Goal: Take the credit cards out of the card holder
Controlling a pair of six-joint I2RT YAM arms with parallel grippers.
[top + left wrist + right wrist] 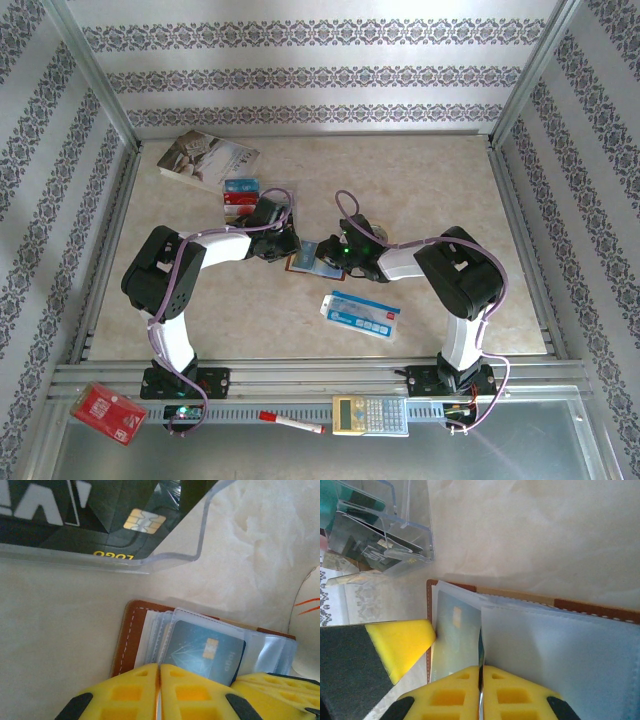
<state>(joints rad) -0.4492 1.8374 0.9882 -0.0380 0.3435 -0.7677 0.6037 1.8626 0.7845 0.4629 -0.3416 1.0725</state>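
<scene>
Left gripper (pixel 160 669) is clenched, its two yellow fingers nearly together with a thin gap. Its tip sits at the near edge of the card holder (pixel 131 635). The right wrist view shows one of its fingers touching the holder's brown leather border at the end where the sleeves are fanned up. Whether it pinches anything cannot be told.

Right gripper (pixel 481 670) is clenched too, fingers meeting at a thin line. They meet right where the edge of a clear plastic sleeve (pixel 560 655) runs beside the blue card (pixel 200 650). I cannot tell whether that edge is caught between them.

The card holder lies open on the table (pixel 420 190), between the two grippers and roughly midway across it. The blue card, with a small gold chip, is inside one of its sleeves.

Just beyond the holder stands a clear box (pixel 415 535) holding a black card (pixel 60 525) with a gold chip and several others. A book (pixel 205 158) lies at the far left corner. A blue-and-white packet (pixel 361 315) lies nearer the arm bases. Along the front rail lie a red packet (pixel 108 412), a red pen (pixel 292 422) and a calculator (pixel 370 414).
</scene>
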